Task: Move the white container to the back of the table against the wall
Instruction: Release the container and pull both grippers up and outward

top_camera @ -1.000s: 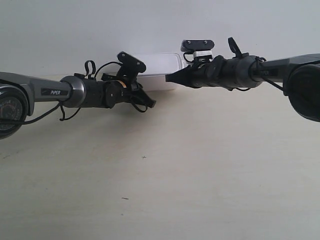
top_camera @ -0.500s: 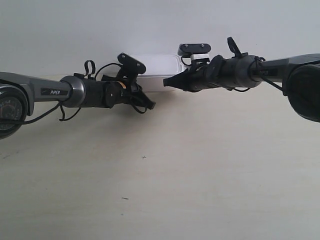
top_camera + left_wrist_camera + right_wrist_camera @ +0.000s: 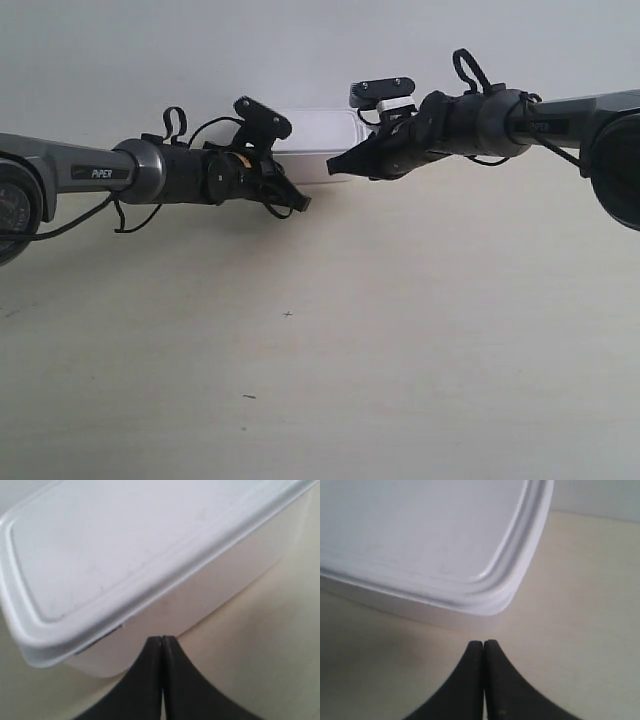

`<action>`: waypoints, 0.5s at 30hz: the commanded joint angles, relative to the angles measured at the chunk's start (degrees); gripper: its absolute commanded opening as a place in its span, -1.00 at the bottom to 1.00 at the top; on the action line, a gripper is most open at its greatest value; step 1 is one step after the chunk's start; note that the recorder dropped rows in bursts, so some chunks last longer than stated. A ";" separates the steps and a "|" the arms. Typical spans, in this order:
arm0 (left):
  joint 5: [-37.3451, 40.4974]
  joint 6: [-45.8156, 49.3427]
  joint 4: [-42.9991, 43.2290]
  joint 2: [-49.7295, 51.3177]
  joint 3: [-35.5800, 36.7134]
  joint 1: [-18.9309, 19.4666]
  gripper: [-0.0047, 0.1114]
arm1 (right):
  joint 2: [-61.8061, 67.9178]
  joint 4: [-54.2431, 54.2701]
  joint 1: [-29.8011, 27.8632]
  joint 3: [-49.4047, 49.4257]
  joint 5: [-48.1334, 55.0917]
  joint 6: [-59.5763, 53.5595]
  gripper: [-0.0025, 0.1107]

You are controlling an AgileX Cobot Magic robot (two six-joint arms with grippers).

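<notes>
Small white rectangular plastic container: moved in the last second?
No. The white container sits where it was, judged against the plain pale wall and its base line.

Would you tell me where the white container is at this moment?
The white container sits at the far edge of the table by the wall, between the arm at the exterior view's left and the arm at the exterior view's right.
</notes>
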 commanded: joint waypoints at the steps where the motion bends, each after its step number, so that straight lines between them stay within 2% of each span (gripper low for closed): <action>1: -2.20 -0.31 -0.21 -2.86 4.48 -0.10 -0.92 | -1.32 -8.53 0.10 -0.39 4.60 6.32 -0.96; 10: -12.31 0.06 0.06 -9.99 20.07 -0.10 -0.92 | -7.92 -12.00 0.10 -0.06 13.59 8.61 -0.96; 15: -17.07 -1.62 0.06 -17.62 27.52 0.12 -0.92 | -18.04 -13.96 0.10 10.07 10.19 8.61 -0.96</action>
